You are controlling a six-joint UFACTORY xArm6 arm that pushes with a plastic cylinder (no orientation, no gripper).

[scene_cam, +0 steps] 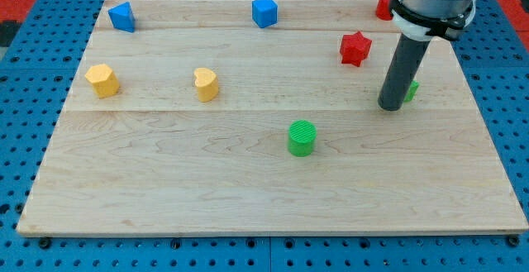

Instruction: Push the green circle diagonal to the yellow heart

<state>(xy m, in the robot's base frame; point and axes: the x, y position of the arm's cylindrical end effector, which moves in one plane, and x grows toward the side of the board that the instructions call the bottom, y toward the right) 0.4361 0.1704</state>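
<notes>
The green circle (302, 137) is a short green cylinder standing on the wooden board (207, 189), a little right of the middle. The yellow heart (206, 83) stands up and to the left of it, well apart. My tip (390, 105) is the lower end of the dark rod, to the right of the green circle and slightly higher in the view, with a clear gap between them. The tip stands against a second green block (411, 91), which the rod mostly hides.
A yellow hexagon-like block (102, 80) is at the left. A blue block (122, 16) sits at the top left, a blue cube (264, 11) at the top middle. A red star (355, 48) is above my tip, a red block (383, 6) at the top right.
</notes>
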